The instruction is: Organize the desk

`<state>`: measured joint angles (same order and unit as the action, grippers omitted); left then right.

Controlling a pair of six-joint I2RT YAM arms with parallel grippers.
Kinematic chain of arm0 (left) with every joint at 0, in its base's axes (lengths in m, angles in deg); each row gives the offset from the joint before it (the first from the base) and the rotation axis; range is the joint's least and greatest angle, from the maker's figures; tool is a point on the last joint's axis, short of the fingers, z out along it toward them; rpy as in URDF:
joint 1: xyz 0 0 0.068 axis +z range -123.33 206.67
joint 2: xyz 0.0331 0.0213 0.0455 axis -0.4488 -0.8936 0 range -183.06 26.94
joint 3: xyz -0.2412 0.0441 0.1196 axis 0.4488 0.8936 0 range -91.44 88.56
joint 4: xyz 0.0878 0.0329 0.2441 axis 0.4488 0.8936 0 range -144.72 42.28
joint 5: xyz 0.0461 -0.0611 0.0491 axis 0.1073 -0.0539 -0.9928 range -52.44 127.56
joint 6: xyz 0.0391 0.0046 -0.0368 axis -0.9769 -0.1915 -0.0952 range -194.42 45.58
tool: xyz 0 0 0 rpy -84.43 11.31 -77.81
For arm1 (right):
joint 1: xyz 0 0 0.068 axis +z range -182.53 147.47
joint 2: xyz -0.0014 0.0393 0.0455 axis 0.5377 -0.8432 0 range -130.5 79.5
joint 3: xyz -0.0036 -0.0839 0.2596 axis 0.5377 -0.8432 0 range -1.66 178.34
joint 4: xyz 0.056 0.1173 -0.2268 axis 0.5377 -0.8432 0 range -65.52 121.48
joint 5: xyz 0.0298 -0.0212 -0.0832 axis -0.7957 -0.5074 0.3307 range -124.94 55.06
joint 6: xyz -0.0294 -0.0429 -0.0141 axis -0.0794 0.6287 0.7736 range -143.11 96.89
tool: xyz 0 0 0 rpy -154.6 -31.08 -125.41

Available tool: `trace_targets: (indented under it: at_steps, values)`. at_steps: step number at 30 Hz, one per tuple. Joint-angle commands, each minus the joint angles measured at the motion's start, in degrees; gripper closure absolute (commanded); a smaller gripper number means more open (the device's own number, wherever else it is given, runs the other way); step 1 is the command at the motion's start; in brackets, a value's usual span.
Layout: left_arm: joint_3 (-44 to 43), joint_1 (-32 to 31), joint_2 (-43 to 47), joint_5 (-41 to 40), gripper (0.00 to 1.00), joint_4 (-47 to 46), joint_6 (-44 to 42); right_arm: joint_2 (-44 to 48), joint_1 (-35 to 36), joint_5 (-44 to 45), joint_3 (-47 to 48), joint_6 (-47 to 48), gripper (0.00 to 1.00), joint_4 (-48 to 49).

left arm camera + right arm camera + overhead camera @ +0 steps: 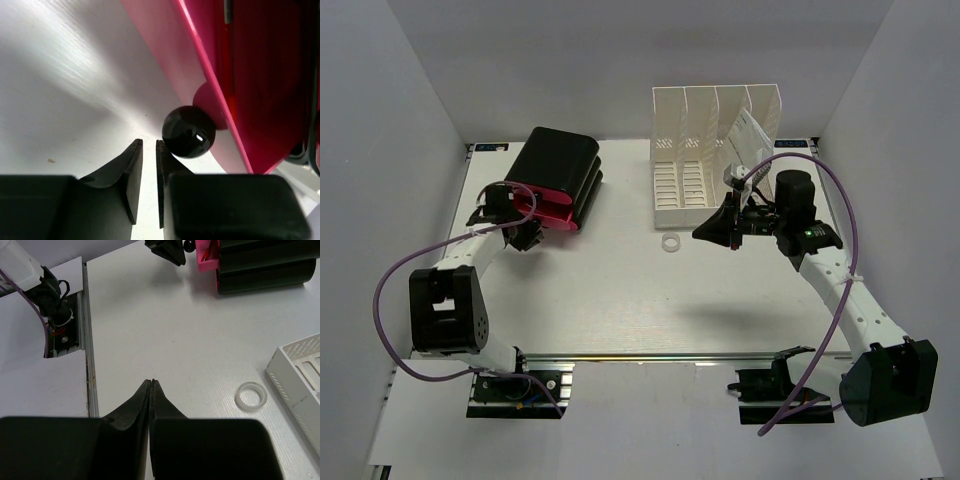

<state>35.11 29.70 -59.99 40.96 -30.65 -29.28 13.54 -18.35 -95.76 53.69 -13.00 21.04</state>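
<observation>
Top external: desk [620, 300] lies under both arms. Far-left corner: black-pink organiser [560, 175]. Left gripper [149, 145] jaws slightly apart, empty, tips just beside black ball [189, 132]. Right gripper [151, 382] jaws closed, empty, nr tape ring [238, 396]. File rack [710, 150] sits far-right.

Smooth white laminate by the look of the desk [620, 290], faint streaky grain and a soft sheen up close. Bare silver metal for the rail [680, 356] low in the overhead frame. Black drawer unit [560, 160], upper left: satin plastic, dull reflections only. Pink drawer [170, 50]: glossy plastic. Little black knob [188, 131]: super shiny, tiny bright highlight on it. White file rack [705, 150], upper right: matt slotted plastic. Tape ring [251, 395]: milky, see-through plastic. Matt black plastic on the left gripper [149, 146] and right gripper [151, 382]. Purple cable [382, 290]: smooth, rubbery-looking.
</observation>
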Motion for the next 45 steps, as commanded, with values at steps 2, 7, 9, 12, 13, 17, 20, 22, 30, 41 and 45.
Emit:
trace_targets:
  at_steps: [2, 7, 9, 12, 13, 17, 20, 22, 30, 41, 45]
  values:
    - [-4.3, 0.0, -0.5, -4.5, 0.70, 0.2, 1.6, 0.8, -0.6, -1.5, -0.4, 0.8, 1.00, 1.5]
    - [-5.5, 0.0, -0.2, -8.2, 0.68, 0.4, 2.8, 0.7, -0.7, -1.9, -0.4, 1.0, 1.00, 1.5]
    - [-6.5, 0.0, -0.8, -8.5, 0.67, 0.5, 3.2, 0.7, -1.0, -1.9, -0.4, 1.0, 1.00, 1.4]
    - [-8.0, 0.0, -2.2, -8.1, 0.67, 0.6, 3.5, 0.8, -1.1, -1.9, -0.4, 1.1, 1.00, 1.3]
    - [-8.4, 0.0, -2.4, -7.8, 0.67, 0.5, 3.6, 0.8, -1.1, -1.9, -0.4, 1.1, 1.00, 1.3]
    - [-9.0, 0.0, -3.9, -6.3, 0.66, -0.7, 4.5, 0.8, -1.4, -2.0, -0.4, 1.4, 1.00, 1.2]
    - [-9.5, 0.0, -4.7, -5.8, 0.65, -1.4, 5.2, 0.8, -1.6, -2.1, -0.4, 1.4, 1.00, 1.0]
    - [-9.7, 0.0, -5.7, -5.0, 0.63, -1.8, 5.7, 0.7, -1.7, -2.1, -0.4, 1.5, 1.00, 1.1]
    - [-10.4, 0.0, -7.2, -3.6, 0.54, -3.9, 7.7, 0.4, -2.0, -2.2, -0.3, 1.8, 1.00, 0.9]
    - [-11.7, 0.0, -7.7, -4.2, 0.44, -3.7, 8.2, -0.2, -2.3, -2.2, -0.2, 2.5, 1.00, 0.3]
    - [-9.0, 0.0, -5.6, -4.5, 0.55, -3.5, 7.6, -0.3, -2.4, -2.2, -0.2, 2.6, 1.00, 0.2]
